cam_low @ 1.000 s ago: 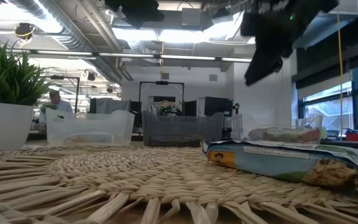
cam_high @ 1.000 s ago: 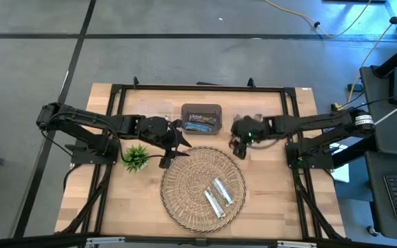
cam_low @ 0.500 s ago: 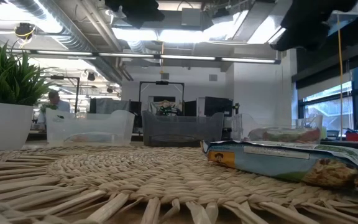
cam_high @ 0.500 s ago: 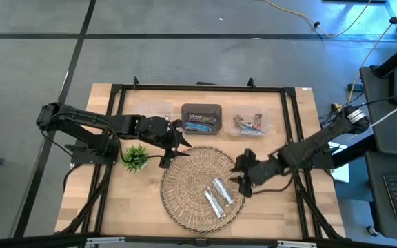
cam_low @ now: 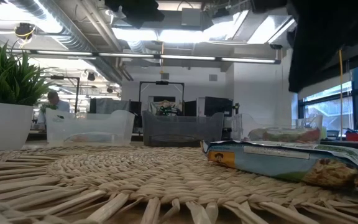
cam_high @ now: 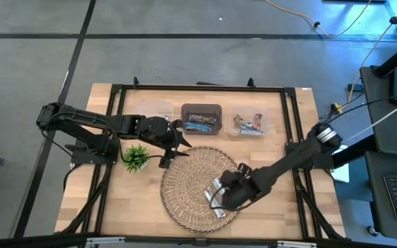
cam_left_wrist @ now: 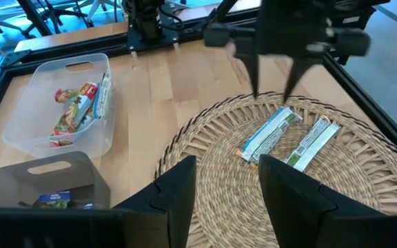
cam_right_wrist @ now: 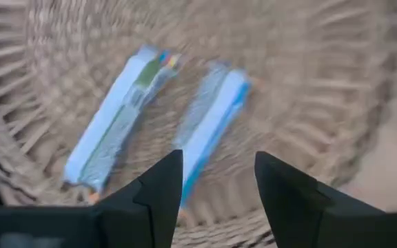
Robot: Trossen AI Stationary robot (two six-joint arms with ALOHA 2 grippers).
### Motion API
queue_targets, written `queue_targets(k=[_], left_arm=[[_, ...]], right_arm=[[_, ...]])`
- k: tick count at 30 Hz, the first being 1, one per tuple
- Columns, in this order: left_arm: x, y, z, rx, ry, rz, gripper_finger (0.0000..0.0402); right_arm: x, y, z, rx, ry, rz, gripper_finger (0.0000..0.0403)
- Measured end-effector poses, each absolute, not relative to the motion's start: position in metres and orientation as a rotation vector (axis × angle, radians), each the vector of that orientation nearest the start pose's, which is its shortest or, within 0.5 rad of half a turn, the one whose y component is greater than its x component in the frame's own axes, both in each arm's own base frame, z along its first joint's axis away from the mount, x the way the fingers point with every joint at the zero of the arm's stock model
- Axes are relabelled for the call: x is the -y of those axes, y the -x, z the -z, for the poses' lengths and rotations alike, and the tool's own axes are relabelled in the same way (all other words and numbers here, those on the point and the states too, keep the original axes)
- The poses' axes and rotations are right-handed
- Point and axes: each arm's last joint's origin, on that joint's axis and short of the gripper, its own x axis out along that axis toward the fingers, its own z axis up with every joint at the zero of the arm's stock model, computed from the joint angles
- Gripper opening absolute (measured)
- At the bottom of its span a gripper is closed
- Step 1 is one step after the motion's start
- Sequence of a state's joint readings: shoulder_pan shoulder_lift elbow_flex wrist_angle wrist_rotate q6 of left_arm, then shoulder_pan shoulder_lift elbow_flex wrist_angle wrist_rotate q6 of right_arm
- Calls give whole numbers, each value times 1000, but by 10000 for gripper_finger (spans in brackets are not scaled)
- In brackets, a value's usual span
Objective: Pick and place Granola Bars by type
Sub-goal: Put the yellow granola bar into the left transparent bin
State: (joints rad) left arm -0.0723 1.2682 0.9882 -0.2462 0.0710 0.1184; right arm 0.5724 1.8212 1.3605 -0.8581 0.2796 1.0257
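Two silvery-white granola bars (cam_left_wrist: 271, 134) (cam_left_wrist: 309, 143) lie flat, side by side, on the round wicker tray (cam_high: 181, 186). The right wrist view shows them close below (cam_right_wrist: 116, 134) (cam_right_wrist: 209, 131), and the low view shows one of them from the side (cam_low: 284, 158). My right gripper (cam_high: 218, 198) (cam_right_wrist: 216, 200) hovers open above the bars, its fingers (cam_left_wrist: 255, 79) pointing down, touching nothing. My left gripper (cam_high: 174, 141) (cam_left_wrist: 229, 196) waits open over the tray's far left rim.
A grey bin (cam_high: 201, 118) with blue bars and a clear bin (cam_high: 249, 124) (cam_left_wrist: 67, 103) with brown-red-green bars stand along the far edge. Left of them the low view shows another clear bin (cam_low: 89, 127). A small green plant (cam_high: 136, 157) stands left of the tray.
My right gripper has swung from the clear bin at the far edge toward the near edge, ending low over the two silvery-white bars on the tray. The bars have not moved.
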Motion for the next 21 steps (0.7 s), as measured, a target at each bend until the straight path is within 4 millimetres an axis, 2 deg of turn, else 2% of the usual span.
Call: queue_targets(k=[4, 11, 21], left_arm=[[22, -275, -296, -530, -116, 172, 151], [22, -273, -293, -571, -115, 174, 150], [22, -272, -291, -592, -115, 176, 150]], right_arm=[[-197, -315, -200, -1230, -440, 345, 184], [-199, -323, -184, -1220, -556, 476, 189], [-193, -328, -175, -1226, -585, 531, 268]])
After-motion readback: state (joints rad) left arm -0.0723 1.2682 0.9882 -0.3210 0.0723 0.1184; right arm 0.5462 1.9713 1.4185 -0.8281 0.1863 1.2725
